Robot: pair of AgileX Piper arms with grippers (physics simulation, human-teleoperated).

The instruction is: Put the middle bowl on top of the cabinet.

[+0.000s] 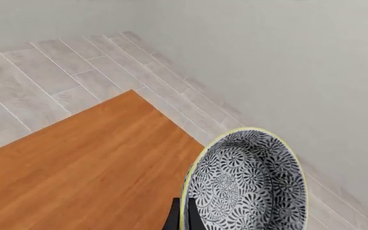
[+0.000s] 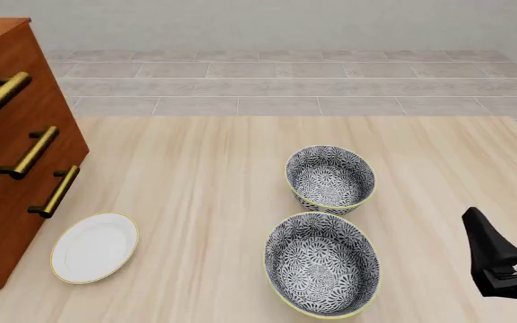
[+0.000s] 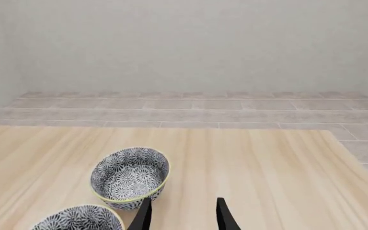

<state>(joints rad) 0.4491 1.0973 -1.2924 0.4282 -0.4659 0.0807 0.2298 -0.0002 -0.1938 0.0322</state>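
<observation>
Over the cabinet (image 1: 88, 167) top, middle bowl (image 1: 248, 182) pinched by its rim in the left hand (image 1: 182, 218), tilted on edge just past the wood's corner, needs lowering flat; right hand (image 2: 510, 245) idle, spread, empty.

Right gripper (image 2: 514, 252): matte black, angular, two tapered blade-like prongs. Left gripper (image 1: 182, 215): thin black prongs, only tips visible.

The left wrist view cuts off the lower part of the middle bowl (image 1: 248, 184) and all but the finger tips of the left claw (image 1: 182, 218) at its rim, the front view crops the cabinet (image 2: 11, 155) at its left edge, and the left arm escapes it
</observation>
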